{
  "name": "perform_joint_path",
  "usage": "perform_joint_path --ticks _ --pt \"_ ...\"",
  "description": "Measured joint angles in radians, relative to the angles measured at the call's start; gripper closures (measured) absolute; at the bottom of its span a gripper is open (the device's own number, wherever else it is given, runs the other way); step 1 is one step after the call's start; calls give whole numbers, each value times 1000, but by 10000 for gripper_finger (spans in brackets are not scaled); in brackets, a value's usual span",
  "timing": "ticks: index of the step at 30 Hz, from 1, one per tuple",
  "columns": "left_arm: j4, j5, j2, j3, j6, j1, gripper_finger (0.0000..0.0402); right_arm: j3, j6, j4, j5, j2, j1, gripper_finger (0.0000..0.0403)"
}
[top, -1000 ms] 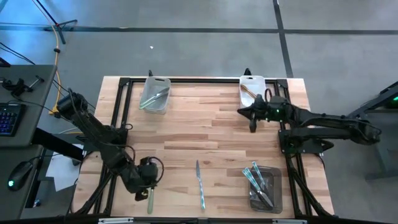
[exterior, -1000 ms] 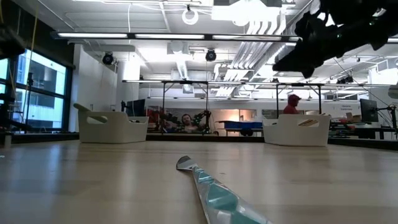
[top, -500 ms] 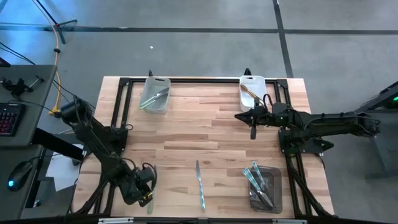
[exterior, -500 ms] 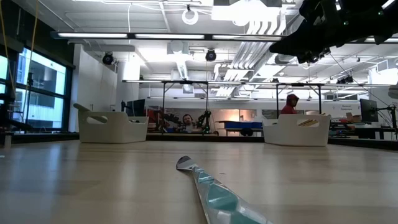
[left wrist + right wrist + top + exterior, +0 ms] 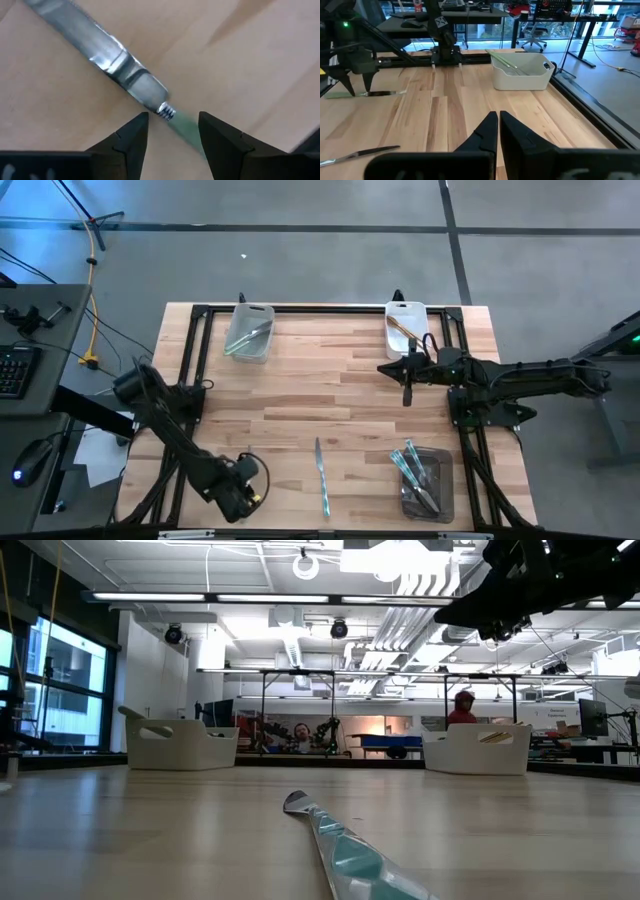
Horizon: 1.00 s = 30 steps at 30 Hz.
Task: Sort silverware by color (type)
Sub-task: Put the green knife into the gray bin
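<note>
Silverware: one knife (image 5: 120, 65) with a silver blade and green handle, flat on the wooden table (image 5: 330, 395), lower left of the high view. The left gripper (image 5: 170, 131) stands over its handle end, fingers spread wide on either side, gripping nothing.

Iridescent blue-green knife (image 5: 321, 475), lower centre, lying flat; in the low view it runs from centre to the bottom edge.

Grey bin (image 5: 425, 483), lower right, holding several blue-green pieces.

Right gripper (image 5: 406, 393), right of centre, above the table, fingers pressed together, holding nothing.

White bin (image 5: 250, 332), upper left, holding green-handled pieces.

White bin, second (image 5: 404, 323), upper right, holding a gold-bronze piece; just beyond the right gripper.

Person in a red top (image 5: 462, 708), far background of the low view.
</note>
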Motion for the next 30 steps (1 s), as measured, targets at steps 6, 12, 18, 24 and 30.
perform_joint_path --ticks 6,12,18,24,30 --pt "-100 44 15 16 -18 5 243 0 0 -3 0 0 0 401" --pt "-147 49 16 11 74 5 301 0 3 -6 0 0 0 401" --pt "-148 49 15 10 157 13 360 0 12 -6 0 0 0 401" --pt "-176 52 9 9 305 43 372 0 27 -6 0 0 4 401" --pt "-284 54 -35 6 463 121 375 0 30 -6 0 0 27 401"
